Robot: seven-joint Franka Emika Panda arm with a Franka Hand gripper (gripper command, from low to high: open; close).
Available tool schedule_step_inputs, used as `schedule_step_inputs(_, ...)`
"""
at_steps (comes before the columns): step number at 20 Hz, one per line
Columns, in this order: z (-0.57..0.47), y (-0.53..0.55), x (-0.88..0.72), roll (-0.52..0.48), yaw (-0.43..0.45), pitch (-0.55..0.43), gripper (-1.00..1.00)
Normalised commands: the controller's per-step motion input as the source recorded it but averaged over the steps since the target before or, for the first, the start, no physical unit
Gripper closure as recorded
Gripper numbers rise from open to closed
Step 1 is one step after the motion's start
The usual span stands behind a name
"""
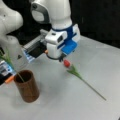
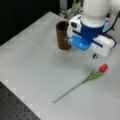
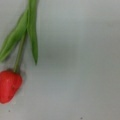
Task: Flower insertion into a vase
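right now your pincer point(image 1: 60, 59) hovers just above the red tulip point(image 2: 103, 68) lying on the table point(image 2: 37, 65); it's open. one stem already stands in the vase point(image 1: 27, 86); pickup needs a clean descent.

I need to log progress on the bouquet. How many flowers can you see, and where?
2. One red tulip lies flat on the table, just below the hand. A second stem stands in the vase, its bloom out of frame.
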Motion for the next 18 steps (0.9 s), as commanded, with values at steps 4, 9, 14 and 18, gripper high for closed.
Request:
schedule_step_inputs(4,-0.27,0.14,0.28,0.059,-0.02,-0.038,-1.0)
schedule_step_inputs(9,-0.22,0.21,0.27,-0.025,-0.03,0.099,-1.0)
schedule_step_inputs(14,-0.21,0.25,0.3,-0.114,-0.004,0.166,-1.0)
schedule_step_inputs(18,-0.23,0.19,0.33,-0.15,0.06,0.052,-1.0)
